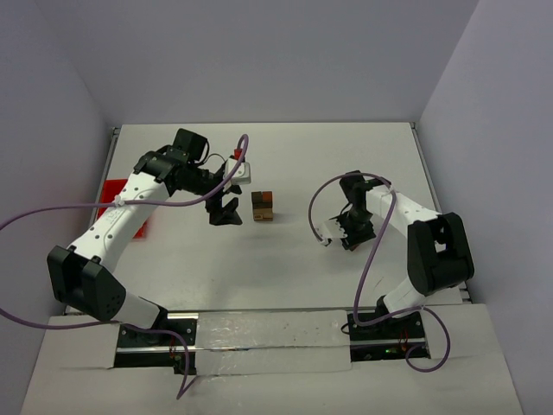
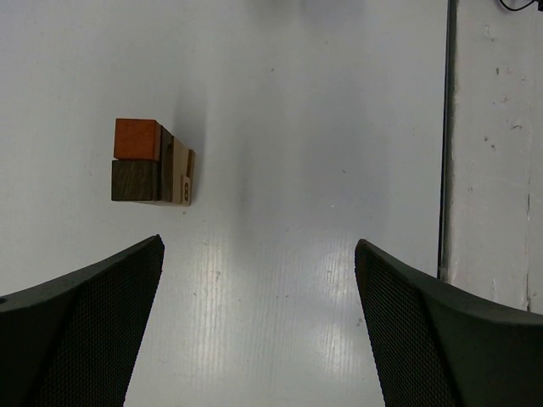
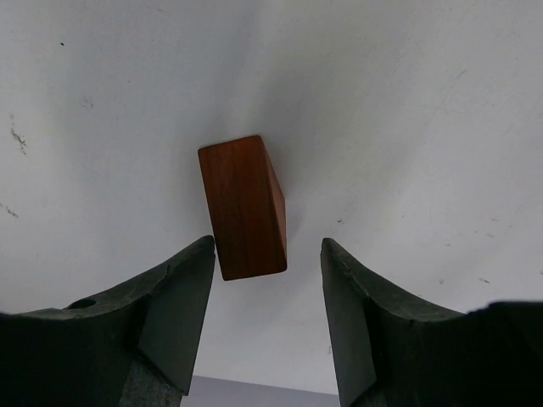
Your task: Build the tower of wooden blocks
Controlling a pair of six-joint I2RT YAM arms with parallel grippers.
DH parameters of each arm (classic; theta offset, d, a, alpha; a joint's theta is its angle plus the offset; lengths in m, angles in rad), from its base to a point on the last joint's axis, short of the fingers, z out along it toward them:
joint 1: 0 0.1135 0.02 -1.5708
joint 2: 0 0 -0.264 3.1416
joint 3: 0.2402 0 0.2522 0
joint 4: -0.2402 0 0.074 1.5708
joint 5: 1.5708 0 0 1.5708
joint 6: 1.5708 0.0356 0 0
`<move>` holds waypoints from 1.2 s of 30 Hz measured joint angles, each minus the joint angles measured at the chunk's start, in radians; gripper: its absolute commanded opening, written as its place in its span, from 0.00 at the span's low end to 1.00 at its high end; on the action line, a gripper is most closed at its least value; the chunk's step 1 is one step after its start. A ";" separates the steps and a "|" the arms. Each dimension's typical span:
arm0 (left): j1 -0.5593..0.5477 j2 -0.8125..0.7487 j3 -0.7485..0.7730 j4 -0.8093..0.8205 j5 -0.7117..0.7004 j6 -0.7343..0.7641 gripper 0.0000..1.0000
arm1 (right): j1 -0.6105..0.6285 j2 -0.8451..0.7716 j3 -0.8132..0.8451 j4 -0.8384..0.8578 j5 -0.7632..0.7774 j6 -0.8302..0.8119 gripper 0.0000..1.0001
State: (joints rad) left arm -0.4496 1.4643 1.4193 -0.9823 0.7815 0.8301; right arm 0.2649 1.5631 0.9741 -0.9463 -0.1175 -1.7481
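The wood block tower (image 1: 263,206) is a small cluster of tan, reddish and dark blocks at the table's middle; in the left wrist view the tower (image 2: 153,162) lies ahead and to the left. My left gripper (image 1: 225,212) (image 2: 259,244) hovers just left of it, open and empty. A lone reddish-brown block (image 3: 244,208) lies flat on the table, its near end between my right gripper's fingertips. My right gripper (image 1: 350,235) (image 3: 267,246) is low over it, jaws partly narrowed. The left finger (image 3: 182,288) is almost at the block's corner, and a gap remains on the right side.
A red bin (image 1: 111,192) sits at the table's left edge, partly behind the left arm. Purple cables (image 1: 320,203) loop over both arms. A dark seam (image 2: 444,127) runs along the right of the left wrist view.
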 measured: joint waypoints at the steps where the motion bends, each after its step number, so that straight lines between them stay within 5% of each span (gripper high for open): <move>1: 0.000 0.000 0.000 0.001 0.000 0.000 0.99 | 0.001 0.000 0.000 0.003 0.001 0.000 0.61; 8: 0.000 0.000 -0.002 0.011 -0.006 0.000 0.99 | 0.006 0.004 -0.040 0.024 0.025 -0.001 0.61; 11: 0.000 0.000 -0.006 0.014 -0.012 0.000 0.99 | 0.010 0.009 -0.057 0.028 0.031 0.000 0.54; 19: 0.000 0.000 -0.017 0.032 -0.015 -0.008 0.99 | 0.014 0.010 -0.078 0.044 0.046 0.011 0.14; 24: 0.000 -0.013 -0.039 0.067 -0.018 -0.024 0.99 | 0.014 0.010 -0.040 -0.001 0.008 0.065 0.00; 31: -0.003 -0.058 -0.075 0.181 -0.017 -0.093 0.99 | 0.010 0.086 0.327 -0.231 -0.341 0.267 0.00; 36: -0.087 -0.058 0.005 0.187 -0.102 -0.067 0.99 | 0.005 0.167 0.368 -0.299 -0.671 0.393 0.00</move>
State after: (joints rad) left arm -0.5363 1.4067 1.4244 -0.7955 0.6796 0.7629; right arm 0.2699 1.7299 1.3421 -1.2451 -0.7889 -1.3554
